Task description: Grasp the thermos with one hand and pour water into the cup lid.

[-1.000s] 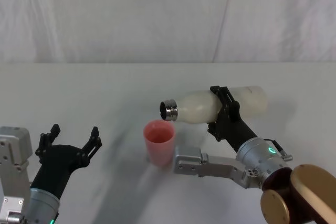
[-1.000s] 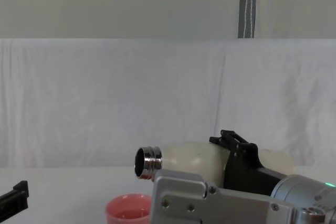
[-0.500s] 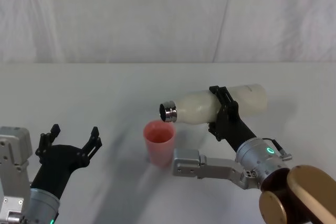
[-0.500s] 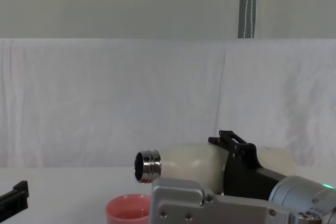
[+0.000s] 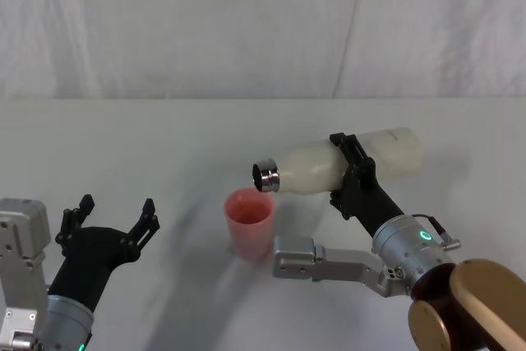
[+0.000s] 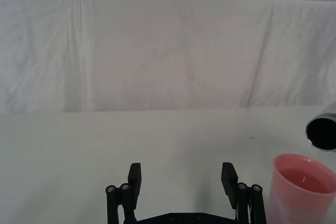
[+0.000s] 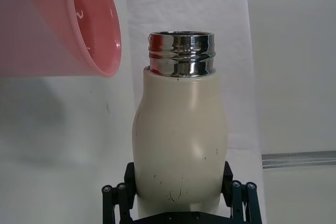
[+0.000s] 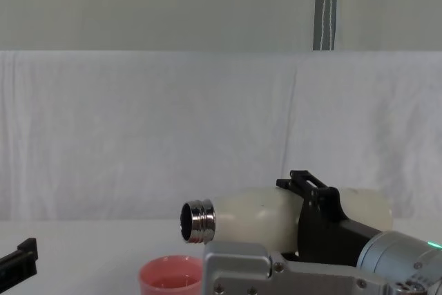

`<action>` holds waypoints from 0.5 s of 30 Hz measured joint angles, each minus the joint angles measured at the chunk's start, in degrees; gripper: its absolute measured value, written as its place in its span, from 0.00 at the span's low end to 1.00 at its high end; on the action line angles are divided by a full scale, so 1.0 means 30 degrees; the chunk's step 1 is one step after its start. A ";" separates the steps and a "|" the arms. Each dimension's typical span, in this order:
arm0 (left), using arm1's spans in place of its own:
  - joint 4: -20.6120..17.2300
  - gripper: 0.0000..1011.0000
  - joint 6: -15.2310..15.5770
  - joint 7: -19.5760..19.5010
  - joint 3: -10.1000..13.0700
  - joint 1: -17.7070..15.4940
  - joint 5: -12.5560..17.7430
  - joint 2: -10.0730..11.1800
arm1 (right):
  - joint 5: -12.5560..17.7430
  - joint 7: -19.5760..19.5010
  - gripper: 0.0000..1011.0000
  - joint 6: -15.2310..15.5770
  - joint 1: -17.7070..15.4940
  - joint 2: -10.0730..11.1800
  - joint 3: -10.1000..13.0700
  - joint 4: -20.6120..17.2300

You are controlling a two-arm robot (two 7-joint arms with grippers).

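My right gripper is shut on the cream-white thermos, which lies almost level in the air with its steel neck tipped slightly down to the left. The neck hangs just above the rim of the pink cup lid, which stands on the table with clear water in its bottom. In the chest view the thermos points left above the cup lid. The right wrist view shows the thermos between the black fingers and the cup lid beside its neck. My left gripper rests open at the lower left.
A white cloth hangs as a backdrop behind the table. The right arm's grey housing is held above the table just right of the cup lid. In the left wrist view the cup lid stands to one side of the open left fingers.
The thermos has shifted slightly, its base rising a little so the neck tips further down over the cup lid. The left arm has not moved.
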 joint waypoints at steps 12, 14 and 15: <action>0.0000 0.99 -0.0001 0.0001 0.0000 0.0000 0.0000 0.0002 | -0.0270 -0.0113 0.94 -0.0007 0.0173 0.0130 -0.0083 0.0053; 0.0000 0.99 -0.0001 0.0001 0.0000 0.0000 0.0000 0.0000 | -0.0284 -0.0112 0.94 -0.0013 0.0199 0.0148 -0.0091 0.0060; 0.0000 0.99 -0.0001 0.0001 -0.0001 0.0000 0.0000 0.0002 | -0.0299 -0.0113 0.94 -0.0021 0.0218 0.0168 -0.0101 0.0066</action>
